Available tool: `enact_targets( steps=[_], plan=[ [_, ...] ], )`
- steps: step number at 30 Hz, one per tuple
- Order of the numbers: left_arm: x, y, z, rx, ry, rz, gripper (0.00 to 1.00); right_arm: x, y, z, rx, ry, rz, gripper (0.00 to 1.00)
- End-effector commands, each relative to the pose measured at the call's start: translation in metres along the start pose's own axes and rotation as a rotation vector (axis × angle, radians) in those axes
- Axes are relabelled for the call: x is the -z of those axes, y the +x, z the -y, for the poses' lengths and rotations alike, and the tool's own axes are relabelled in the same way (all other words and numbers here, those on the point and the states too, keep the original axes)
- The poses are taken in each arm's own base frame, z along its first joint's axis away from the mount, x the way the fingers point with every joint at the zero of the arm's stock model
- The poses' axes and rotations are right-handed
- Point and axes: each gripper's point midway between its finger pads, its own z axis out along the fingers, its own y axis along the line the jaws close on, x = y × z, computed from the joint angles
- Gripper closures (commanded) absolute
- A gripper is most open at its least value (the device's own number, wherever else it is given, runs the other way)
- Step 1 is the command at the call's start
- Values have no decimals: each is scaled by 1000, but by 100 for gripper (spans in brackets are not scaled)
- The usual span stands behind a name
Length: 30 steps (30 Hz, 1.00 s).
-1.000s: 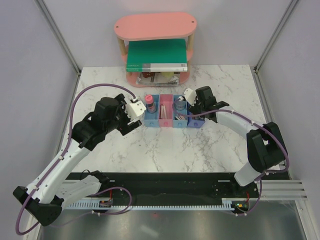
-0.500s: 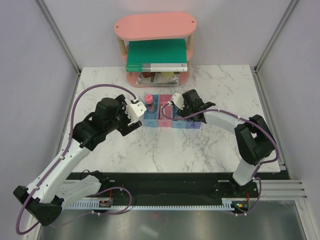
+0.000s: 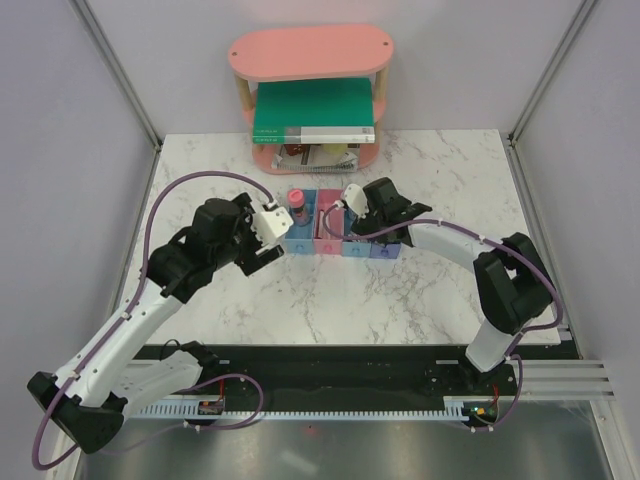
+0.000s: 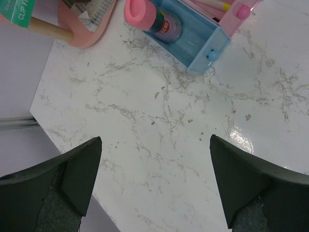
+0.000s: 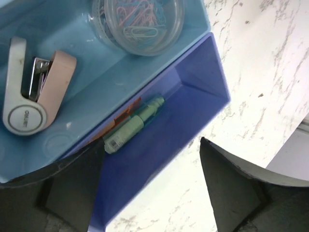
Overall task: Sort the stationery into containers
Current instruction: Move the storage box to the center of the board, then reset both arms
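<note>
The containers are a joined row of four bins mid-table. In the right wrist view the blue bin holds a clear tub of paper clips and a pale pink stapler. The purple-blue bin holds a green piece beside an orange piece. My right gripper is open and empty just above these two bins. My left gripper is open and empty over bare marble, left of the row. The left blue bin holds a pink-capped bottle. A yellow pen lies in the pink bin.
The pink oval two-tier shelf stands at the back with a green book and notebooks under it. Its base shows in the left wrist view. Grey walls close in the table on the left, right and back.
My right gripper has swung left along the row, from the purple-blue end toward the middle bins. My left gripper has barely moved.
</note>
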Motion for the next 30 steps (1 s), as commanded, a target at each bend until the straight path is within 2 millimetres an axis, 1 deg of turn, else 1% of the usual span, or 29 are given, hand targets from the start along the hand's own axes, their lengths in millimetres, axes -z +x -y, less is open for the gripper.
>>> enact_targets(
  steps=[1,3,5,6,7,8,9,10,11,12,14,16,17,18,19,20,21,22,23,24,25,26,27,28,29,30],
  plan=[
    [-1,-9,-1,21,1,44,0,50,-33,25,-58,20,106,2],
    [-6,-13,-1,19,12,46,0,72,-42,37,-88,37,146,2],
    [-16,-16,-1,22,26,35,0,85,-42,39,-96,21,156,2],
    [-18,-19,-4,25,20,35,0,98,-44,44,-105,27,186,2],
    [-21,-21,-5,38,18,31,0,102,-41,48,-120,25,192,2],
    [-31,-20,-5,44,22,8,0,105,-39,51,-134,27,201,2],
    [-32,-25,-9,49,16,11,0,114,-39,58,-158,41,225,2],
    [-35,-27,-10,55,17,10,0,116,-33,65,-183,50,230,2],
    [-38,-29,-11,62,16,9,0,118,-31,63,-197,27,248,2],
    [-44,-32,-14,69,6,13,0,127,-31,68,-223,31,274,2],
    [-47,-38,-14,85,16,25,0,133,-26,69,-294,2,304,2],
    [-47,-45,-10,113,46,51,0,146,-22,66,-347,-44,324,2],
    [-46,-52,0,124,106,93,0,157,-26,63,-366,-79,366,2],
    [-40,-56,4,158,131,122,0,163,-25,60,-392,-100,373,2],
    [-37,-60,8,182,159,147,0,166,-18,62,-421,-110,368,2],
    [-32,-66,15,214,207,183,0,177,-19,65,-438,-114,392,2],
    [-30,-66,14,296,220,188,0,181,-14,62,-456,-130,386,2],
    [-22,-67,11,336,224,209,0,187,-9,68,-479,-117,387,2],
    [-19,-68,11,373,232,223,0,195,-6,68,-482,-117,394,2],
    [-17,-63,9,426,221,216,0,199,-1,65,-490,-130,383,2],
    [-8,-63,6,439,198,233,0,201,4,66,-501,-131,375,2],
    [-6,-57,2,453,167,222,0,205,7,65,-507,-133,375,2],
    [-5,-48,6,461,157,207,0,206,11,62,-520,-147,364,2],
    [1,-43,4,464,126,212,0,203,15,58,-527,-155,353,2],
    [-1,-29,6,466,98,177,0,204,18,56,-527,-152,352,2],
    [-1,-21,6,452,76,166,0,202,19,55,-530,-151,352,2]
  ],
)
